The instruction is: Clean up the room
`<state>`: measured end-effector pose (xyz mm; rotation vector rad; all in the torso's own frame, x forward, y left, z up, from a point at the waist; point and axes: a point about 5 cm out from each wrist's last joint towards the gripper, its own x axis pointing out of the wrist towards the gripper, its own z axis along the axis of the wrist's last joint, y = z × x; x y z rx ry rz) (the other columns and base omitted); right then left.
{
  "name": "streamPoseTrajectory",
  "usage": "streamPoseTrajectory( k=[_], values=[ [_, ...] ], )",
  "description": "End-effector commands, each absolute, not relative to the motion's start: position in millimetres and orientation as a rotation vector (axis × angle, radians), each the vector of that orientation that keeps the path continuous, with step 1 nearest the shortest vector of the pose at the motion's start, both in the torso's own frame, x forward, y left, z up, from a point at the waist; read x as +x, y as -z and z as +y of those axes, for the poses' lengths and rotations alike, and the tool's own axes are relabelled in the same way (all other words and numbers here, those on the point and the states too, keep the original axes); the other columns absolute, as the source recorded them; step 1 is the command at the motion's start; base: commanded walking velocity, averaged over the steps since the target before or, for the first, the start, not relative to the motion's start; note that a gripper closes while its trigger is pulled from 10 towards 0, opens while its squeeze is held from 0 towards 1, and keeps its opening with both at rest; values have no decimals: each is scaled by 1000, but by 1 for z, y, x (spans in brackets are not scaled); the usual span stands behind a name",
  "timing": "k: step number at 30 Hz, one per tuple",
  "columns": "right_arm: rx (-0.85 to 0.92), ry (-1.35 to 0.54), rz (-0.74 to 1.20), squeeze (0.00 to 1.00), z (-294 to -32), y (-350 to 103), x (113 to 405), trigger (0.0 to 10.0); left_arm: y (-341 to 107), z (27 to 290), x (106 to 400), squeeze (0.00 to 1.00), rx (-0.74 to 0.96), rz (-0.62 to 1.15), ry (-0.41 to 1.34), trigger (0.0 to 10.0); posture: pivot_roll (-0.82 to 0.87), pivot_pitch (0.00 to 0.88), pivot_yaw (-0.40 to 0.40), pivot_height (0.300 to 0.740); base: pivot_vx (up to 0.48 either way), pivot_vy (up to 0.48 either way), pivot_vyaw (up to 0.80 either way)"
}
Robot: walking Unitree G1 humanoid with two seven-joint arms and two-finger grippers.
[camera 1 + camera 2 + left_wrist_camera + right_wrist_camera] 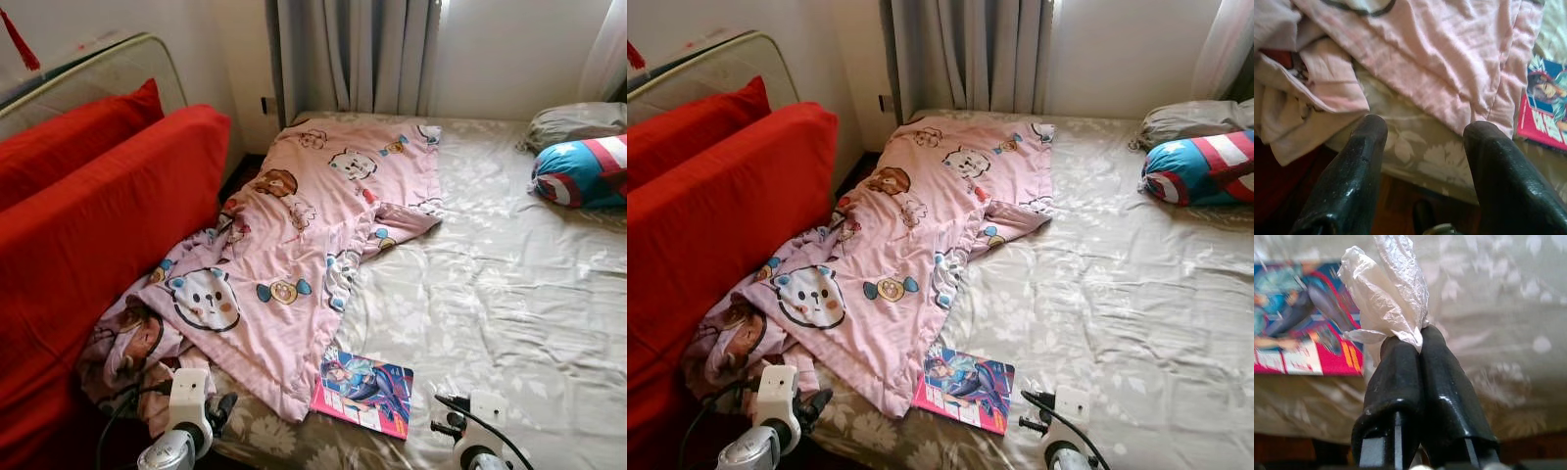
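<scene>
My right gripper (1418,340) is shut on a crumpled white tissue (1386,293), which sticks out past the fingertips. It hovers at the bed's near edge, just right of a colourful comic book (362,392) lying flat on the floral sheet (490,294). My left gripper (1425,132) is open with nothing between its fingers. It sits low at the bed's near left corner (223,409), beside the hanging edge of a rumpled pink cartoon blanket (294,255). The blanket runs from the near left corner up to the far side of the bed.
Two red cushions stand close against the bed's left side. A grey pillow (578,122) and a blue, red and white cushion (583,171) lie at the far right. Grey curtains (353,54) hang behind the bed.
</scene>
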<state>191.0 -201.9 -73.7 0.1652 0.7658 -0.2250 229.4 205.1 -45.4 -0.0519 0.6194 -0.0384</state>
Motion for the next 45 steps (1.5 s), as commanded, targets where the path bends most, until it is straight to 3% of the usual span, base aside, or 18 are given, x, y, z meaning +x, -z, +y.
streamPoseTrajectory(
  k=[1,18,33,45],
  values=[
    [167,229,817,0,-201,80,181,10000,51,208,222,0,-22,660,36,10000,-44,0,40,740,0,0,0],
    [151,207,928,0,-217,92,147,10000,64,211,204,0,-28,748,-8,10000,-43,2,37,740,0,0,0],
    [122,178,991,0,-214,101,123,10000,68,211,198,0,-38,775,-25,10000,-39,0,34,740,0,0,799],
    [123,169,970,0,-211,98,132,10000,70,209,196,0,-44,788,-35,10000,-41,0,33,740,0,0,800]
  ],
)
